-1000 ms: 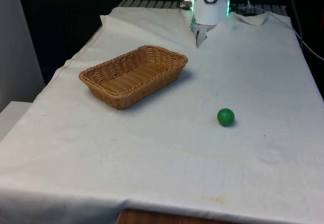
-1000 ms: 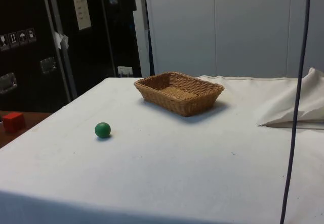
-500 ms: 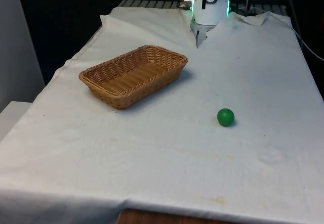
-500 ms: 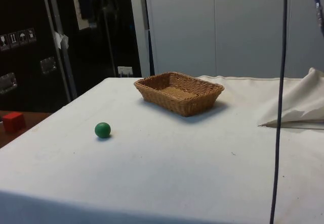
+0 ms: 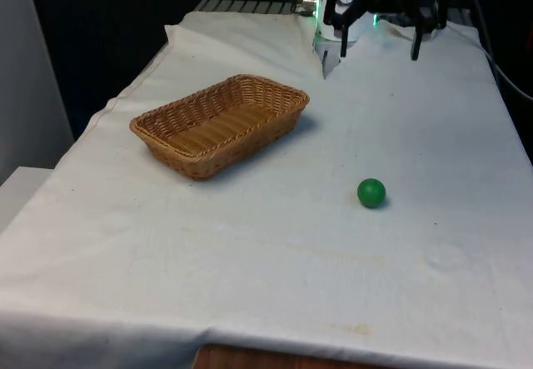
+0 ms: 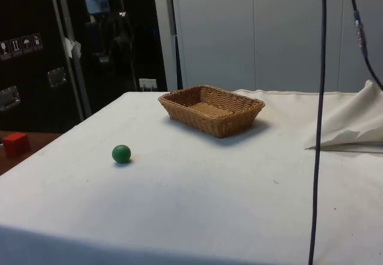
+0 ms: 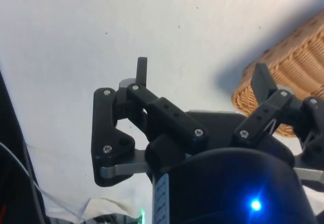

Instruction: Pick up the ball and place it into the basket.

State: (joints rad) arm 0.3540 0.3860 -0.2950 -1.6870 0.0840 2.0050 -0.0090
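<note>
A small green ball (image 5: 371, 192) lies on the white cloth at the front view's right, nearer the camera than the basket; the side view has the ball (image 6: 121, 154) alone at the near left. The woven wicker basket (image 5: 219, 124) sits left of centre with nothing in it, and its rim (image 6: 210, 109) faces me in the side view. My black gripper (image 5: 379, 46) hangs open high over the table's far end, well beyond the ball, nothing between its fingers. The wrist view has the gripper (image 7: 202, 75) above bare cloth, with a corner of the basket (image 7: 296, 57) beside one fingertip.
A raised fold of cloth (image 5: 329, 61) lies at the robot's base, with the same fold (image 6: 353, 124) at the side view's right. A dark cable (image 6: 317, 127) hangs in front of that camera. A red block (image 6: 16, 143) sits off the table, low on the side view's left.
The gripper has come down into the front view at the far end, fingers spread. The hanging cable has shifted left in the side view. Ball and basket have not moved.
</note>
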